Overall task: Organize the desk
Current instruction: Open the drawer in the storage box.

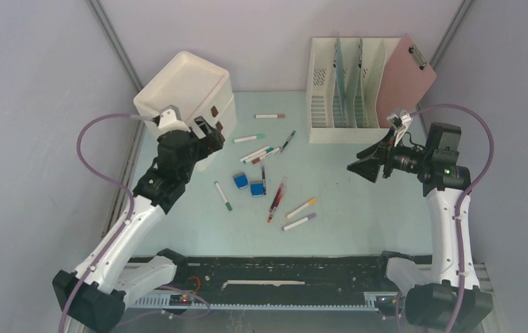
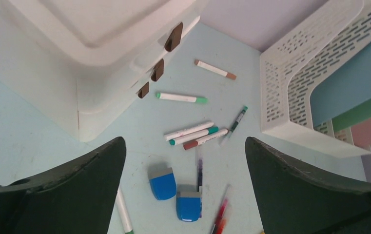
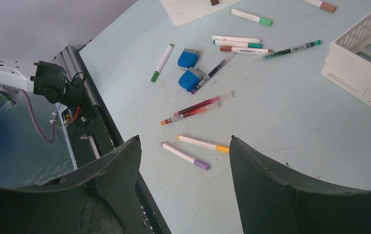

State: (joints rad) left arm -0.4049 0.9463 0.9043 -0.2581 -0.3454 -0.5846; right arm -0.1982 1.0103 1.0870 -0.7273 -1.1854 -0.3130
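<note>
While both arms hang above it, the large flat pale mint-green desk (image 1: 365, 215) spreads from the black slotted rail (image 1: 275, 276) at its near edge back to the wall. At its far left corner stands the cream plastic drawer unit (image 1: 186, 89) with small brown handles. At the far right stands the cream slotted file rack (image 1: 344, 97), and a flat pink clipboard (image 1: 408, 76) stands tilted in its rightmost slot.

The left gripper (image 1: 211, 139) hovers just beside the drawer unit's front corner, its dark jaws spread wide with nothing between them. The right gripper (image 1: 362, 168) hovers near the front of the file rack, jaws likewise wide apart and empty.

Between the two, loose things lie scattered on the desk. A white marker with a brown cap (image 1: 270, 116) lies farthest back, and a white marker with a green cap (image 1: 249, 139) lies near the drawer unit. Three white markers (image 1: 259, 154) lie side by side, with a slim green pen (image 1: 288, 141) just to their right. Two blue block erasers (image 1: 240, 181) with grey ends sit close together in the middle, and a dark violet pen (image 1: 264, 179) lies against the right one. A second green-capped white marker (image 1: 223, 195) lies apart to their left. Two red clear-barrelled pens (image 1: 275, 200) lie together to the right. Nearer the rail, a yellow-capped white marker (image 1: 301, 208) and a purple-capped white marker (image 1: 299, 222) lie almost parallel
</note>
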